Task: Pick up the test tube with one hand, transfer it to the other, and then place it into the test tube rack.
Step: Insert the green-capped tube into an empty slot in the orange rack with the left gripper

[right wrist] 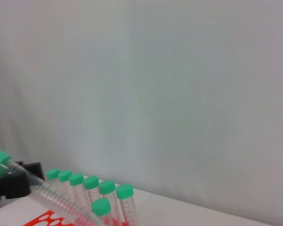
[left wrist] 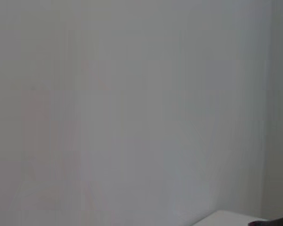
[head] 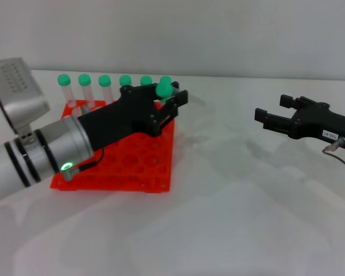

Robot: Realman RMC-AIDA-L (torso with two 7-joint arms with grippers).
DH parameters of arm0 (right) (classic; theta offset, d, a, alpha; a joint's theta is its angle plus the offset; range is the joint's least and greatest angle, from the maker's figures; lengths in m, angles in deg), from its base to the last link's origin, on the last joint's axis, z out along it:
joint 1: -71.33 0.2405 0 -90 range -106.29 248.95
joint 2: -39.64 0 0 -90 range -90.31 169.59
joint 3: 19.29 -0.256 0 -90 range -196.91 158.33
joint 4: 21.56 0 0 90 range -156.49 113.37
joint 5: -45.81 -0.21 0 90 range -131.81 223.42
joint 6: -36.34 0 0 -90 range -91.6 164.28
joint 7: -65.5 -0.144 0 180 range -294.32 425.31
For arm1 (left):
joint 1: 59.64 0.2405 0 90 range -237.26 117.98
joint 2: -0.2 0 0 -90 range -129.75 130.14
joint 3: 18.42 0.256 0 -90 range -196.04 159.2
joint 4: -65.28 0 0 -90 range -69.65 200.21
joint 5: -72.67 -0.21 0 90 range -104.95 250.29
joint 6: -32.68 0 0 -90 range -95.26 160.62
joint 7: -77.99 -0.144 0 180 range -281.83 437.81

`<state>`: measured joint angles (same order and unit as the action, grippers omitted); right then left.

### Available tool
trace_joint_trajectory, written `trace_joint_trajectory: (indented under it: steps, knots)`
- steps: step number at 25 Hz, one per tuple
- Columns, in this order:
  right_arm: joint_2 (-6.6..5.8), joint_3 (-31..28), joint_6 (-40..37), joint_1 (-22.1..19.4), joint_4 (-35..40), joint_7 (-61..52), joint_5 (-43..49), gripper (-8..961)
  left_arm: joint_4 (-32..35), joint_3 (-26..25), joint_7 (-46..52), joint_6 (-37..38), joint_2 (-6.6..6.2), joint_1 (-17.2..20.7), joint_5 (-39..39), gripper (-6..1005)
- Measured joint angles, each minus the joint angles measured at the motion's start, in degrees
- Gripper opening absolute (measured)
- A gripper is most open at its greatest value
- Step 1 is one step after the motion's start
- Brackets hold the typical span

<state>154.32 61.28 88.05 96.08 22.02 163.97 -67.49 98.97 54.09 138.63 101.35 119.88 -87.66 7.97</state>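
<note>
My left gripper (head: 171, 103), on the thick silver wrist with the green ring light, hovers over the far right corner of the orange-red test tube rack (head: 132, 167). It is shut on the test tube (head: 165, 89), which is tilted with its green cap up. The right wrist view shows this tube (right wrist: 47, 194) slanting down from its cap, over the rack (right wrist: 45, 219). My right gripper (head: 271, 109), black with a white label, is open and empty, above the table well right of the rack, fingers towards the tube.
Several other green-capped tubes (head: 84, 80) stand upright in the rack's back row; they also show in the right wrist view (right wrist: 87, 184). The white table (head: 230, 218) stretches to the front and right. A grey wall stands behind.
</note>
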Motion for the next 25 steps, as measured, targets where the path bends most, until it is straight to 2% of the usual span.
trace_joint_trajectory:
  steps: [3, 9, 13, 19, 25]
  knots:
    - [-0.21, -0.02, -0.27, 0.1, 0.0, -0.38, 0.07, 863, 0.72, 0.65, -1.76, -0.03, 0.01, 1.87, 1.78, 213]
    - [-0.68, -0.06, -0.34, 0.32, 0.0, -1.84, 0.57, 863, 2.88, 6.17, -5.0, -1.93, 0.02, 5.73, 8.19, 212]
    - [-0.63, -0.06, -0.35, 0.04, 0.0, -1.99, 0.73, 863, 5.18, 10.26, -5.45, -5.13, 0.02, 8.15, 11.58, 212]
    - [-0.44, -0.06, -0.33, -0.19, -0.91, -1.99, 0.73, 863, 6.06, 12.73, -7.21, -6.63, 0.07, 11.51, 16.32, 212]
    - [-0.34, -0.07, -0.28, -0.47, -1.32, -1.99, 0.74, 863, 6.14, 18.05, -11.96, -8.25, 0.01, 14.1, 24.74, 212]
